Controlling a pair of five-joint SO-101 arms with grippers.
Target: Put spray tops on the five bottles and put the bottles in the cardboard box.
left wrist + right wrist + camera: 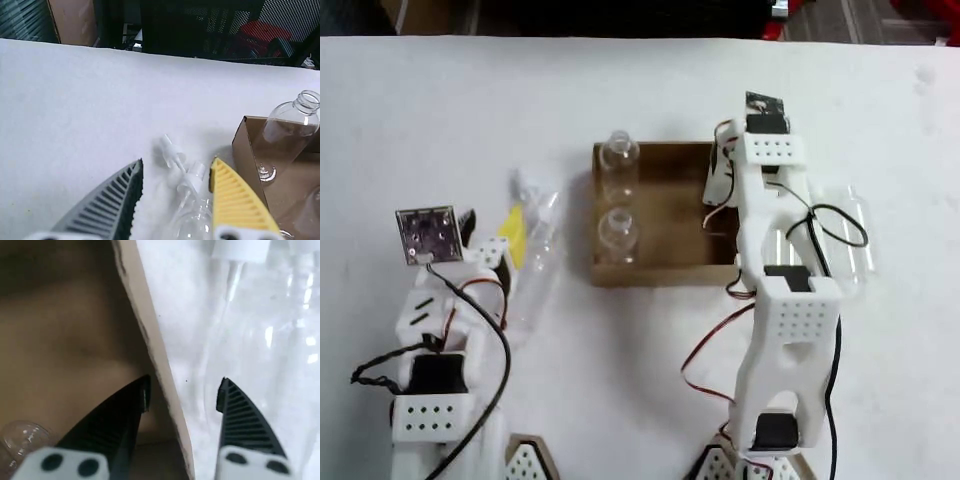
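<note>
two bottles (618,160) stand inside the cardboard box (665,272) with bare necks, so they seem boxed ahead of their spray tops. the left claw (177,162) is spread wide around a lying bottle (192,215), which seems to wear no spray top. it lies just beside the box, likely lined up for a grip. the right claw (184,381) is open too, straddling the box's wall, with more clear bottles (260,315) lying on the bench just outside. the bench (440,100) is plain white, and the room beyond its far edge is dark and cluttered.
</note>
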